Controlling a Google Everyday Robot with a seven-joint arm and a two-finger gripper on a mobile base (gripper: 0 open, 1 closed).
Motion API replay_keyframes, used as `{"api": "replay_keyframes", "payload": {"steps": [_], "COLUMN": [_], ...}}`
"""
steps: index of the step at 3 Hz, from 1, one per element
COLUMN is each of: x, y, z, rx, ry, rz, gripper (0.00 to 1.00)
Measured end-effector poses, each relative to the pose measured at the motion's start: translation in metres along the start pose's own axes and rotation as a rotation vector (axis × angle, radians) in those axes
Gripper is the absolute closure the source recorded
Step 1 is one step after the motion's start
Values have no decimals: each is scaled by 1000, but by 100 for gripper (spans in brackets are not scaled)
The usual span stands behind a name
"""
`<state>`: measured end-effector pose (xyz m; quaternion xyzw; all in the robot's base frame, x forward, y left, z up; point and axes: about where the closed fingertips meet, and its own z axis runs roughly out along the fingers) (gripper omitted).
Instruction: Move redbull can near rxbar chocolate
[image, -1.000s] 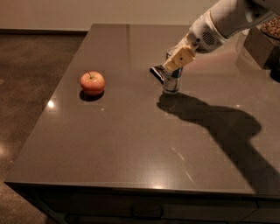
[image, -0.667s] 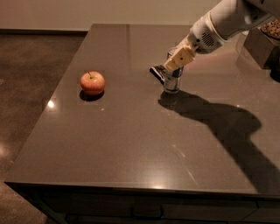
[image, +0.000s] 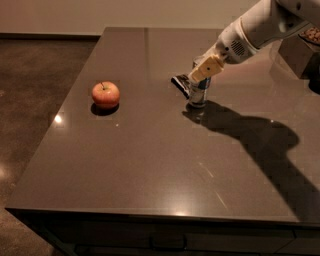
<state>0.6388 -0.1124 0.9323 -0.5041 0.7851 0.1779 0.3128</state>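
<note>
Grey-brown tabletop (image: 150, 175) carries everything. From the upper right a white arm (image: 260, 27) reaches in, its end effector (image: 205, 70) sitting over the top of the redbull can (image: 199, 96); whether it is clamped on the can or released, I cannot tell. A red apple (image: 105, 94) lies well apart to the left. Slim and silvery-blue, the can stands upright just beside the dark rxbar chocolate (image: 180, 83), perhaps touching it. A careless withdrawal could tip the can onto the bar.

pincer (image: 200, 79) at redbull can (image: 199, 96), rxbar chocolate (image: 180, 83) just beside; apple (image: 106, 94) well apart, open tabletop (image: 150, 155) between.
</note>
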Motion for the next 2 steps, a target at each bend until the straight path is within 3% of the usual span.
{"api": "replay_keyframes", "payload": {"steps": [1,2], "x": [-1,-1], "y": [1,1], "z": [2,2], "rx": [-4,-4], "ry": [1,1], "rz": [-1,-1], "gripper": [0,0]}}
